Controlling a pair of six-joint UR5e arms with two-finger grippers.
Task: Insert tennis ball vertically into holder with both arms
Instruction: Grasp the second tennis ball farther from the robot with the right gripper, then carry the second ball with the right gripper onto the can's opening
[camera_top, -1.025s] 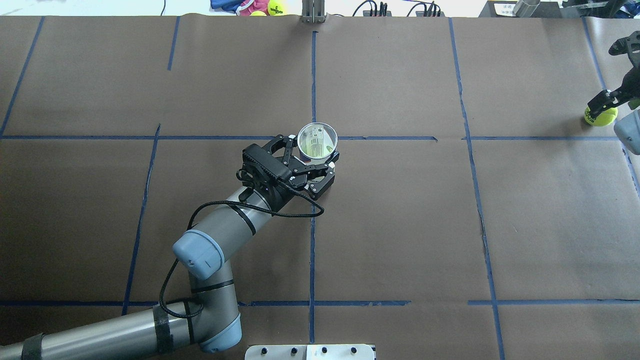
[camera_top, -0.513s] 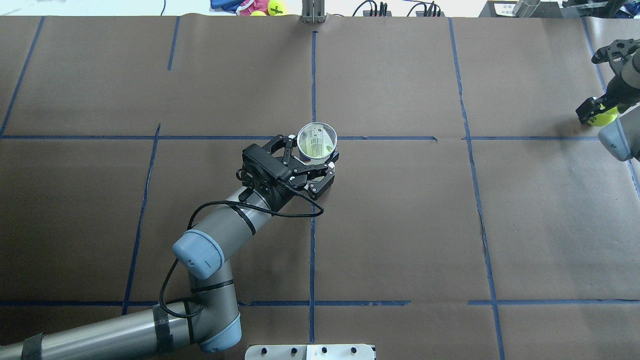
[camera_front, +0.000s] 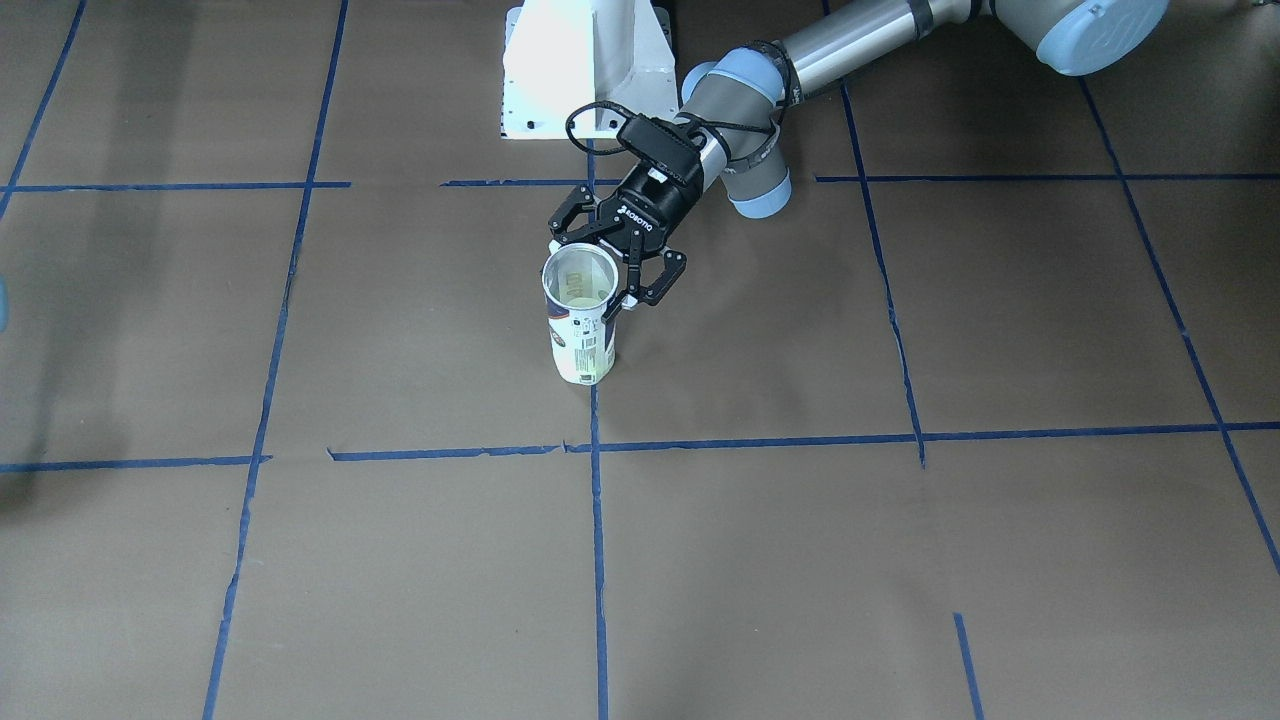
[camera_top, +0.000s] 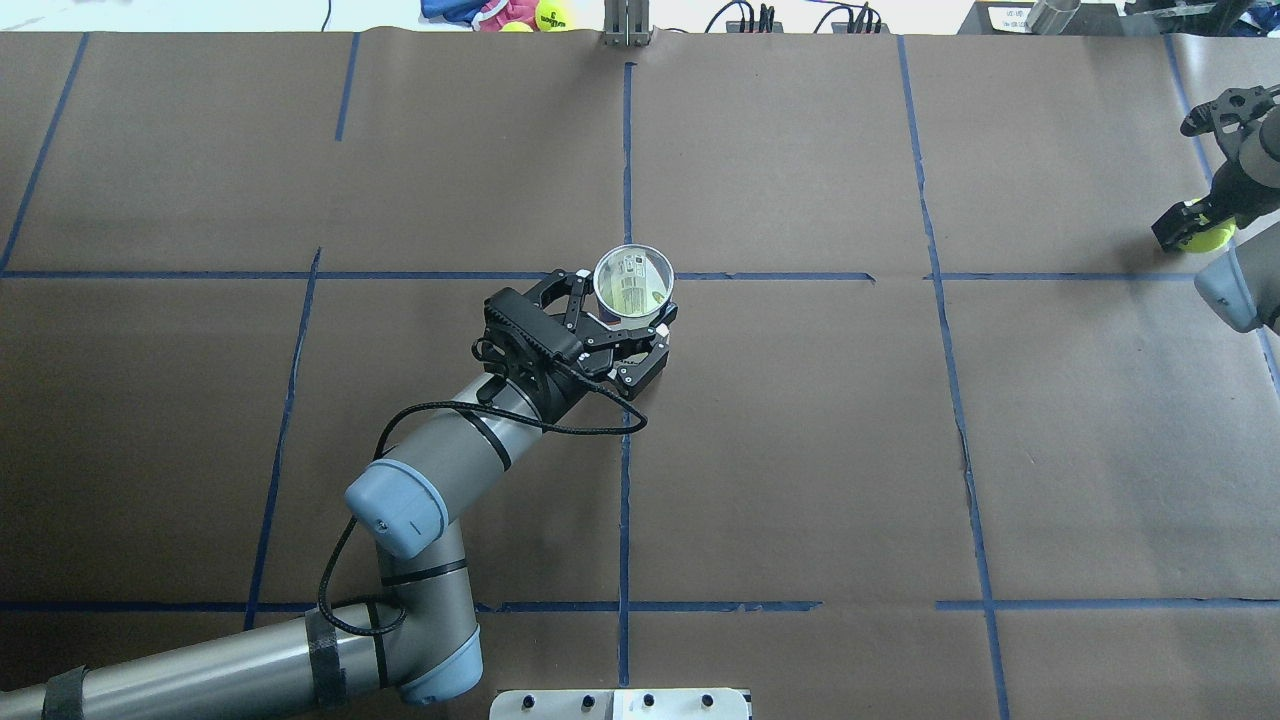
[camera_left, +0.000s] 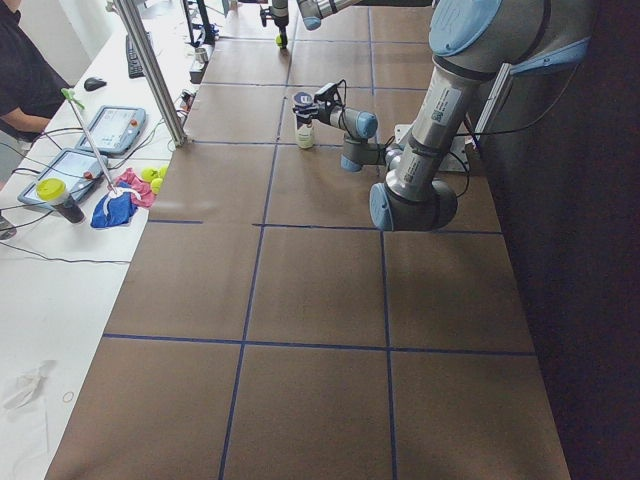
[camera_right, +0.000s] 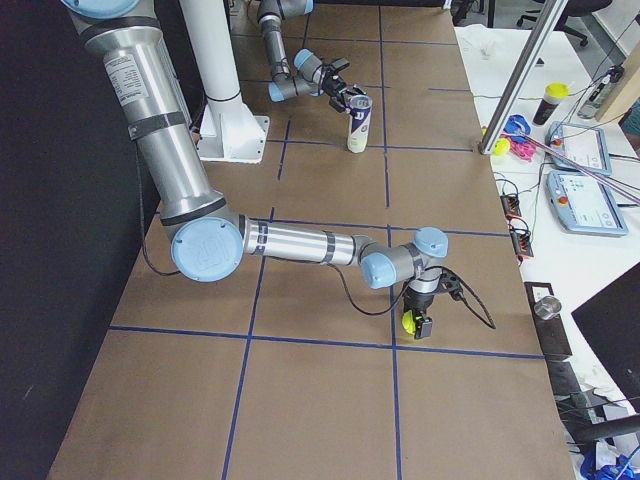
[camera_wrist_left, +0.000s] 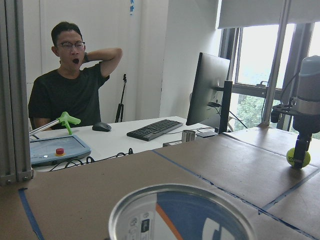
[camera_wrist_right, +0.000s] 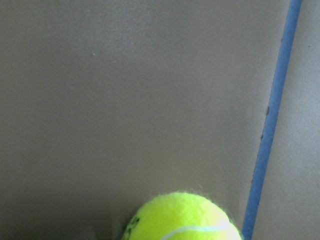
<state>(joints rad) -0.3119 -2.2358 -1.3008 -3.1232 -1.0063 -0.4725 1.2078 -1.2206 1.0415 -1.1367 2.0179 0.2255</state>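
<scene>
The holder (camera_top: 634, 283), an opaque can with a white-and-navy label and a metallic rim, stands upright and open-topped near the table's middle; it also shows in the front view (camera_front: 580, 330). My left gripper (camera_top: 620, 310) is shut on its upper part from the side, also seen in the front view (camera_front: 600, 262). The tennis ball (camera_top: 1212, 237) is at the far right of the table, under my open right gripper (camera_top: 1195, 225). In the right side view the ball (camera_right: 409, 322) rests on the paper under the gripper (camera_right: 418, 322). It fills the bottom of the right wrist view (camera_wrist_right: 182, 217).
The white pedestal (camera_front: 585, 70) stands at the robot's edge of the table. Spare tennis balls and a coloured cloth (camera_top: 510, 12) lie beyond the far edge. An operator (camera_wrist_left: 70, 95) sits at a desk with screens past the table. Blue tape lines cross the brown paper.
My right gripper has come down a little at the right edge, with the ball still on the paper. The left arm and holder have not moved.
</scene>
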